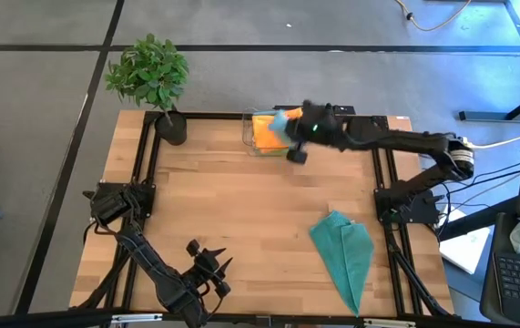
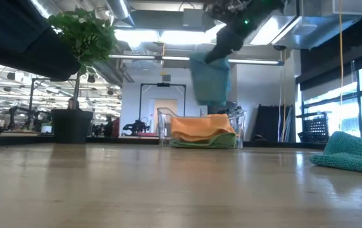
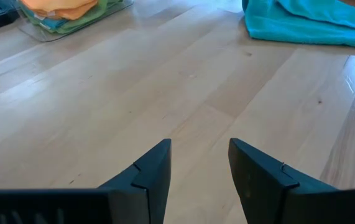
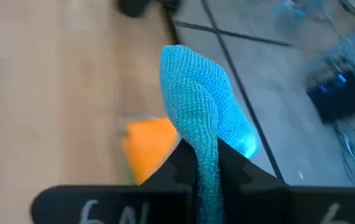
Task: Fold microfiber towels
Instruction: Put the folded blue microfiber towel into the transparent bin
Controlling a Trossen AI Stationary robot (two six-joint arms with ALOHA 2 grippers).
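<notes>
Parked at the table's near left edge in the high view, the left gripper (image 1: 207, 264) waits with fingers spread and empty. Far across, the right gripper (image 1: 289, 130) hovers over the clear bin (image 1: 249, 144), clamped on a teal towel (image 1: 280, 120). Low view: the towel hangs limp above the orange towel (image 2: 200, 125) and lime green towel (image 2: 209, 140). Another teal towel (image 2: 352, 153) lies at right. Soft and light, these likely handle best pinched at a corner.
</notes>
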